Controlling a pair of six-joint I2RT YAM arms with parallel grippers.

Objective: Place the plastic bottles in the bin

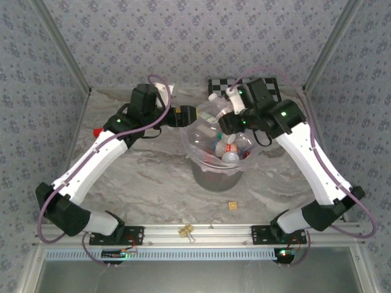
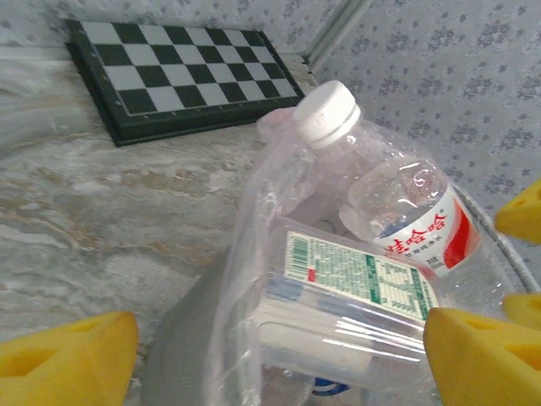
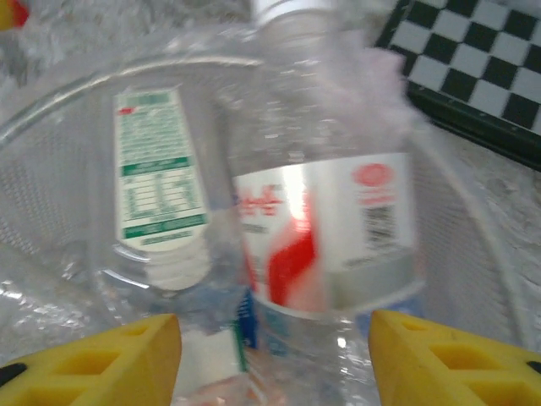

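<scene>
The white-capped bottle (image 2: 397,203) lies on the far rim of the bin (image 1: 215,176), toward the surface's far edge — cap pointing at the chequered board (image 2: 182,72). Its long axis runs straight away from the right claw (image 3: 275,355), whose fingers flank its base; whether they grip it I cannot tell. The left claw (image 2: 279,351) gapes wide and empty just beside it. The red label reads 娃哈哈 — the green panel on the second bottle (image 2: 355,279) is illegible.

The white-capped bottle (image 2: 397,199) carries a red-and-white label (image 2: 427,233) with red Chinese characters that read like 娃哈哈. The second bottle (image 2: 338,326) shows a green-and-white panel (image 2: 359,275) of fine print, too small to read. From the right wrist, the label bears a round red logo and a barcode (image 3: 380,222), both blurred; the green panel is also illegible.
</scene>
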